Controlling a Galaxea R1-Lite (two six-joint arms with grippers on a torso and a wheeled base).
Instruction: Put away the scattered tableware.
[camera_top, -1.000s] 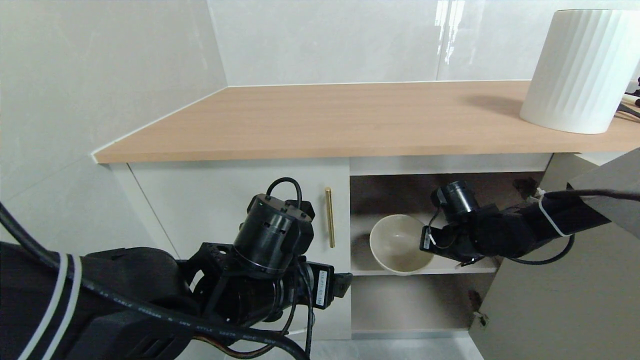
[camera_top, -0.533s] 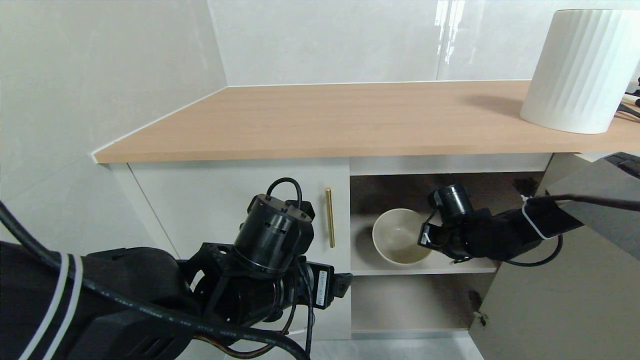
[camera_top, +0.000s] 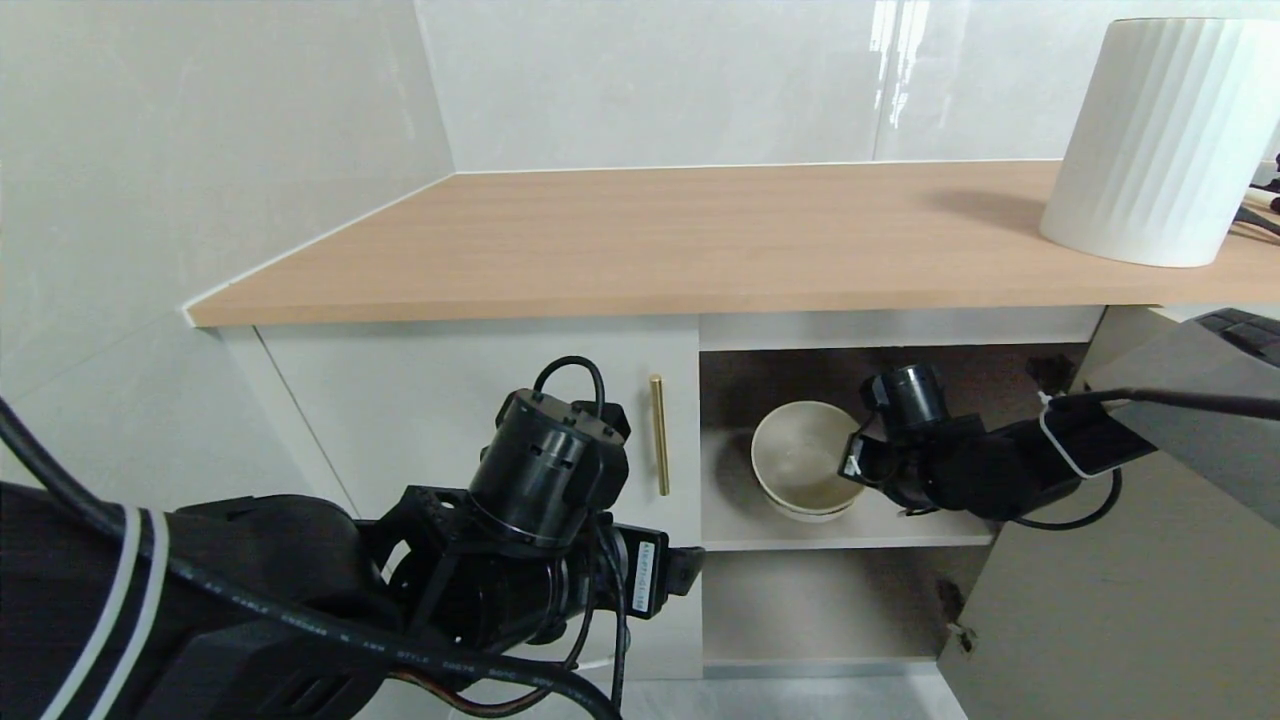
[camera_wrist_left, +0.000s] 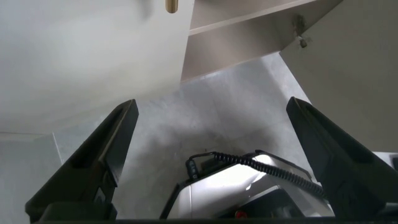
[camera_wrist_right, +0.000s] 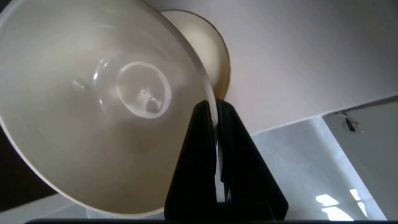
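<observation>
A cream bowl (camera_top: 800, 462) is inside the open cabinet, low over the upper shelf (camera_top: 730, 525). My right gripper (camera_top: 852, 466) is shut on its right rim. In the right wrist view the black fingers (camera_wrist_right: 202, 155) pinch the rim of the bowl (camera_wrist_right: 93, 93), whose inside faces the camera. Behind it shows a second cream rounded piece (camera_wrist_right: 208, 50), apparently another bowl beneath. My left gripper (camera_wrist_left: 211, 124) hangs open with nothing in it over the grey floor, in front of the closed left door.
A wooden countertop (camera_top: 650, 240) runs above the cabinet, with a tall white ribbed container (camera_top: 1160, 140) at its right end. The left door has a brass handle (camera_top: 658, 435). The right door (camera_top: 1130, 600) stands swung open. A lower compartment (camera_top: 820, 600) lies under the shelf.
My right gripper has carried the bowl deeper into the cabinet and tipped it from tilted to nearly level over the shelf. The left arm has not moved.
</observation>
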